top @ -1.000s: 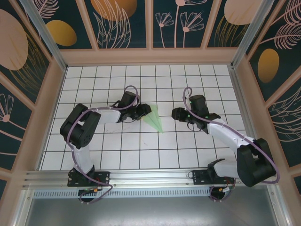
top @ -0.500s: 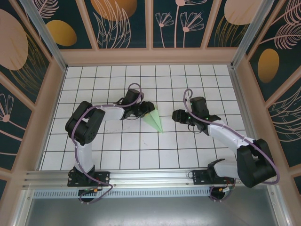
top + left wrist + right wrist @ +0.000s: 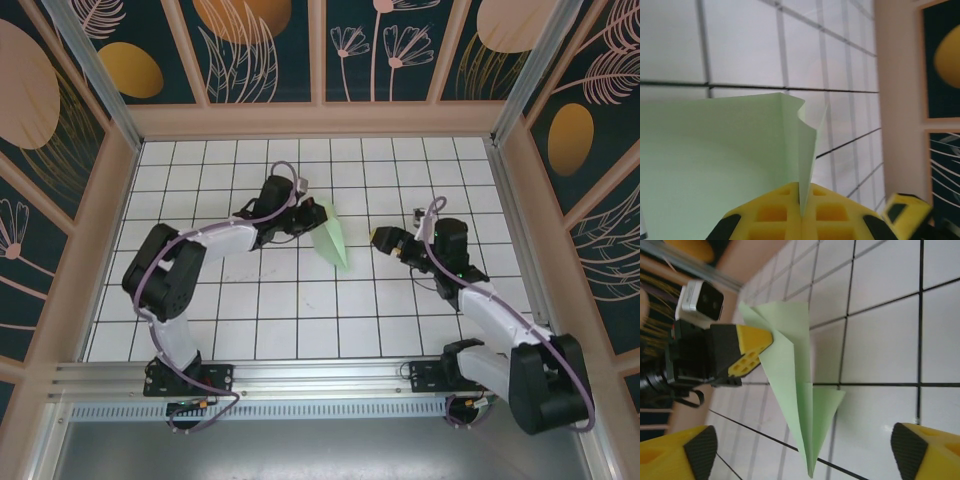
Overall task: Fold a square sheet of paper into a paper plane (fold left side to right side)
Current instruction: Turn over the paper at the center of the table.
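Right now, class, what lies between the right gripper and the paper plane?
Bare white tiles, nothing else: the top view shows the right gripper apart from the paper plane.

The top camera looks down on the desk (image 3: 300, 330) from 6 o'clock. The left wrist camera, pressed near the paper plane (image 3: 715, 165), seemingly faces 3 o'clock; the right wrist camera shares it from farther.

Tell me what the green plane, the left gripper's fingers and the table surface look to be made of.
The paper plane: thin matte paper, pale green, judging by its sharp creases and curling edge.
The left gripper has fingers in yellow with moulded waffle pockets, likely hard plastic; the black corners may be rubber.
The table: white gridded surface with soft glare, perhaps laminate or tile; I cannot tell which.
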You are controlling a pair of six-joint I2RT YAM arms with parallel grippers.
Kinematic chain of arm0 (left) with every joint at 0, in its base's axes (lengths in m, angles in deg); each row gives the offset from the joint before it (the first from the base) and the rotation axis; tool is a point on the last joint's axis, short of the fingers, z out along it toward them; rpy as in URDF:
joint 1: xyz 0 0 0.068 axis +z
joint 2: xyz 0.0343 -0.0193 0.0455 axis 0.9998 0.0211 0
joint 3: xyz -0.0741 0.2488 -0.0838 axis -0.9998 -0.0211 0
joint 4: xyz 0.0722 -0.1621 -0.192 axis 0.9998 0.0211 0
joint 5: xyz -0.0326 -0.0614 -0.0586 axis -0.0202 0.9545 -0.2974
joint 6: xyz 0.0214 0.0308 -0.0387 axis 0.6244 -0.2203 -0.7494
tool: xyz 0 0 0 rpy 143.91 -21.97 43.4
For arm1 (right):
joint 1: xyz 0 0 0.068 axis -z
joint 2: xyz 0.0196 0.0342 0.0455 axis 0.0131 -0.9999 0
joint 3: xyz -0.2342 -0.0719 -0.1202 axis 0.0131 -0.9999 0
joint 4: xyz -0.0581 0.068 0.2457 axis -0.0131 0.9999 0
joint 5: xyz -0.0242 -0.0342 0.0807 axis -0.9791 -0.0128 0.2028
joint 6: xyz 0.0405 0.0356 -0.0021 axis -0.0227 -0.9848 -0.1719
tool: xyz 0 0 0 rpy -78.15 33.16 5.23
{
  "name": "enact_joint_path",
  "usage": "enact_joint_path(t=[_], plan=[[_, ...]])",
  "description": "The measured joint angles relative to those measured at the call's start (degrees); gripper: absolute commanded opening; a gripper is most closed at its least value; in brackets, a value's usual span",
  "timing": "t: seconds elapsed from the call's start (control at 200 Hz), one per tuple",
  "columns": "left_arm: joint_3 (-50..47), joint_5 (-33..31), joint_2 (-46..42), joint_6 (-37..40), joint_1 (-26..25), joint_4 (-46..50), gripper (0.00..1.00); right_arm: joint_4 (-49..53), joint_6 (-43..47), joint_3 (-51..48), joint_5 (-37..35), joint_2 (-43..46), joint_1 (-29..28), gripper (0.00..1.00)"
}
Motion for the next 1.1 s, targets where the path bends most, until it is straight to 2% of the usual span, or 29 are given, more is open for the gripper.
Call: enact_joint_path(t=[0.2,0.43,0.621,0.701,0.911,1.101], plan=[[2.4,2.3,-8.7,0.8,0.0,-2.9,0.04,-9.8,-7.0,-3.7,6.3,4.8,0.9,0.99],[3.4,8.0,-11.1,-0.1,0.0,-8.0,0.04,-21.0,-13.1,-3.8,15.1,1.2,0.1,0.99],[2.8,11.9,-11.2,-2.2,0.0,-11.3,0.04,-24.9,-15.4,-1.5,17.3,-2.6,-3.1,0.99],[2.1,13.2,-11.2,-3.1,0.0,-12.9,0.04,-26.9,-16.4,0.0,17.6,-4.7,-4.3,0.96],[1.0,15.0,-11.2,-4.5,0.0,-14.4,0.05,-30.1,-18.5,2.9,18.1,-9.3,-7.1,0.74],[0.8,15.3,-11.2,-4.9,-0.2,-15.0,0.06,-29.4,-17.9,4.5,18.2,-9.5,-7.4,0.42]])
